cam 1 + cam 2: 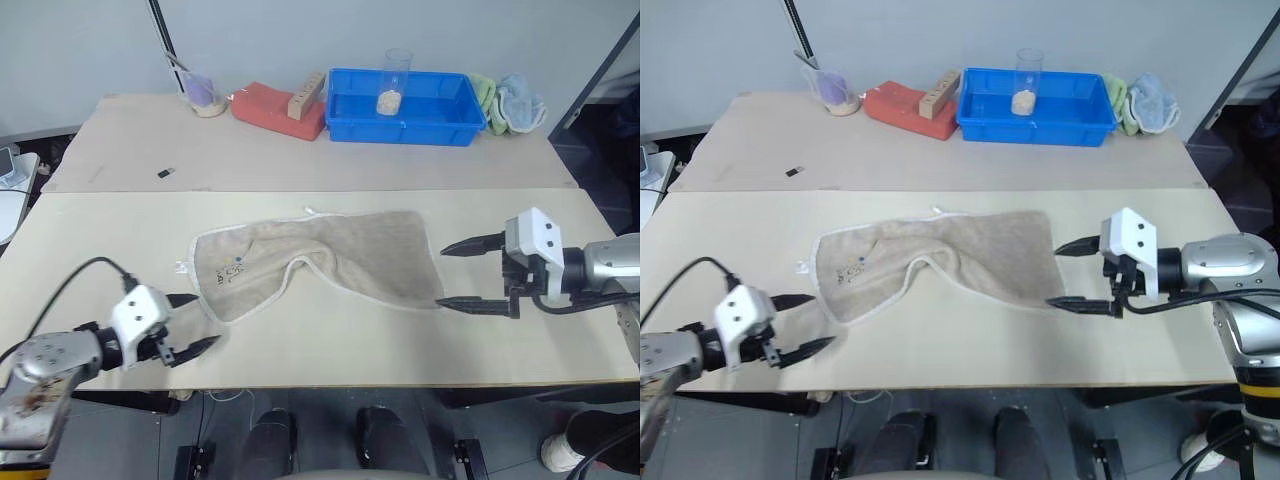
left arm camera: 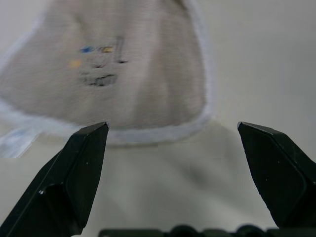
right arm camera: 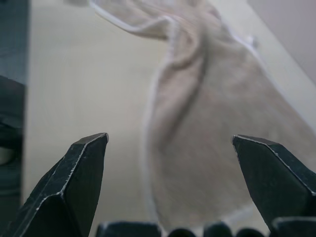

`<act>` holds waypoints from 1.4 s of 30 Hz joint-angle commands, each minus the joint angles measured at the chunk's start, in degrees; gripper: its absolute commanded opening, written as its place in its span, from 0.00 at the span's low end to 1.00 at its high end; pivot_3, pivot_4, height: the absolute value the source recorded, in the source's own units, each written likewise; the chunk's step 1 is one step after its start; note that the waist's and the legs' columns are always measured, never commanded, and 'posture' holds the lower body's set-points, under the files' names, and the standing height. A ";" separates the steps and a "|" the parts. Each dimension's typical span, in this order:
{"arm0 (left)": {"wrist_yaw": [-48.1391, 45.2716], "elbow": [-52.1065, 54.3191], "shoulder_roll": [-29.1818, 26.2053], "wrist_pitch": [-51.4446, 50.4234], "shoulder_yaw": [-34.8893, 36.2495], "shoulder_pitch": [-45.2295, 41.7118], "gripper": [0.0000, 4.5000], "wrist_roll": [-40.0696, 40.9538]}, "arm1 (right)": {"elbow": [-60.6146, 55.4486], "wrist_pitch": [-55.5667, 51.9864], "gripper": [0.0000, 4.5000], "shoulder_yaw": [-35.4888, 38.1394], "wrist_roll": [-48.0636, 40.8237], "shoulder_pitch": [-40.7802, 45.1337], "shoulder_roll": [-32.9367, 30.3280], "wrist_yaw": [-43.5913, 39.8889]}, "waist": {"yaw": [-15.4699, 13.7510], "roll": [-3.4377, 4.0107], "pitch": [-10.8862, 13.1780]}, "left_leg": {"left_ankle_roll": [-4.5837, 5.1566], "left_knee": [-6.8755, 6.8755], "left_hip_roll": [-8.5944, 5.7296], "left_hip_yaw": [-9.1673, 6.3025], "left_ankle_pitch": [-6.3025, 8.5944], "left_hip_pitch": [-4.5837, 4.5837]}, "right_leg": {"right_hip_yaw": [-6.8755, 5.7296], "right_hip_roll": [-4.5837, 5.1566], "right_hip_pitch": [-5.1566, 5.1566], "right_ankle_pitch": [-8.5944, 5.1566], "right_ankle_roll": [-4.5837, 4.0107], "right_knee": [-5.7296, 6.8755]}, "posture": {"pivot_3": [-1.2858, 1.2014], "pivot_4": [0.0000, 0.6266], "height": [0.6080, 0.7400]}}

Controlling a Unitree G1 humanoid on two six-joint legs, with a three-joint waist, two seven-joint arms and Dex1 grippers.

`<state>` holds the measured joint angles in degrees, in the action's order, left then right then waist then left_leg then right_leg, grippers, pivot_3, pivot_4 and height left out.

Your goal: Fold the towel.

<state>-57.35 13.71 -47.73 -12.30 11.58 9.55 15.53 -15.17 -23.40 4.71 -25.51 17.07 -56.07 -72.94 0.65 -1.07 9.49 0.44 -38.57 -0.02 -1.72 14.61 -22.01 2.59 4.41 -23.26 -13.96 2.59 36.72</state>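
Observation:
The beige towel (image 1: 320, 262) with white edging lies crumpled on the near table, a fold running through its middle and a small dark mark near its left corner (image 1: 228, 272). My left gripper (image 1: 193, 324) stands open just off the towel's near-left corner, with nothing between its fingers. The left wrist view shows that corner of the towel (image 2: 123, 74) straight ahead of the open fingers. My right gripper (image 1: 462, 274) is open at the towel's right edge, pointing left, one fingertip (image 1: 448, 302) close to the near-right corner. In the right wrist view the towel (image 3: 217, 133) lies ahead.
A blue bin (image 1: 402, 107) holding a clear cup (image 1: 394, 80) stands at the back, with green and light-blue bunched cloths (image 1: 510, 103) to its right. A red block (image 1: 280, 110) and a plastic cup (image 1: 203, 95) sit at the back left. A small dark item (image 1: 166, 173) lies on the far table.

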 commanded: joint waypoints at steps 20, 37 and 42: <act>2.46 -12.37 1.44 8.75 -6.83 -7.26 0.01 -5.51 | -4.30 -3.05 1.00 -6.13 1.43 1.83 0.47 4.24 | 0.06 0.01 -0.01 | 0.01 -0.01 0.03 0.02 0.00 0.09 | -0.03 -0.05 0.03 -0.01 0.00 0.05 | 0.52 0.24 1.00; 2.30 -8.99 0.65 5.39 -1.20 -5.18 0.00 -1.23 | 25.52 20.37 0.66 -20.11 24.09 9.70 6.59 4.99 | 0.29 -0.05 -0.03 | 0.01 0.00 0.02 0.13 0.00 0.17 | -0.04 -0.04 0.07 -0.01 0.00 0.04 | 0.52 0.24 1.00; 1.55 -10.24 -0.42 5.66 0.13 -5.51 0.00 -0.95 | 26.84 19.62 0.28 -18.86 22.22 10.12 6.55 2.47 | 0.19 -0.05 -0.03 | 0.01 0.00 0.02 0.07 0.00 0.17 | -0.04 -0.03 0.07 -0.01 0.00 0.05 | 0.52 0.24 1.00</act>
<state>-55.41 3.40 -47.11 -6.87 10.04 4.47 13.68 10.85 -2.95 -15.32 -3.16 27.15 -49.04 -70.01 0.84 -1.12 9.46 0.45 -38.57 -0.01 -1.65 14.62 -21.86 2.55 4.40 -23.20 -13.97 2.59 36.76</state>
